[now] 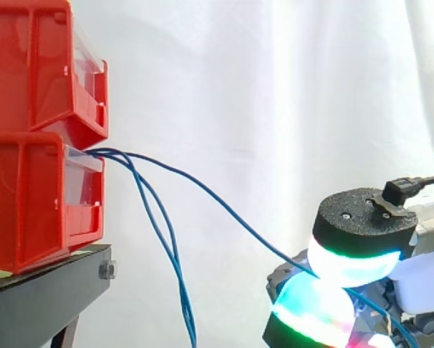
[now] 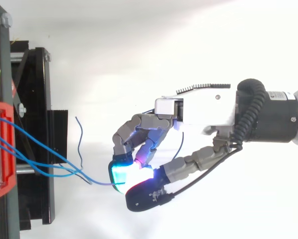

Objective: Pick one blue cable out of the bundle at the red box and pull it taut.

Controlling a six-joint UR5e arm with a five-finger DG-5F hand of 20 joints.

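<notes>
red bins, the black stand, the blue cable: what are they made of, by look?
red bins: glossy moulded plastic, probably; clear front panels.
stand: black, matte, likely metal; a bolt shows at its edge.
blue cable: thin, flexible, smooth plastic-looking jacket; it sags.

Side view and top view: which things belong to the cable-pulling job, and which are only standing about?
Job: the robot's hand, pinching one thin blue cable; the loose blue cables hanging beside it; the stacked red plastic bins where they start.
Standing about: the black metal stand; the white fabric curtain.
</notes>
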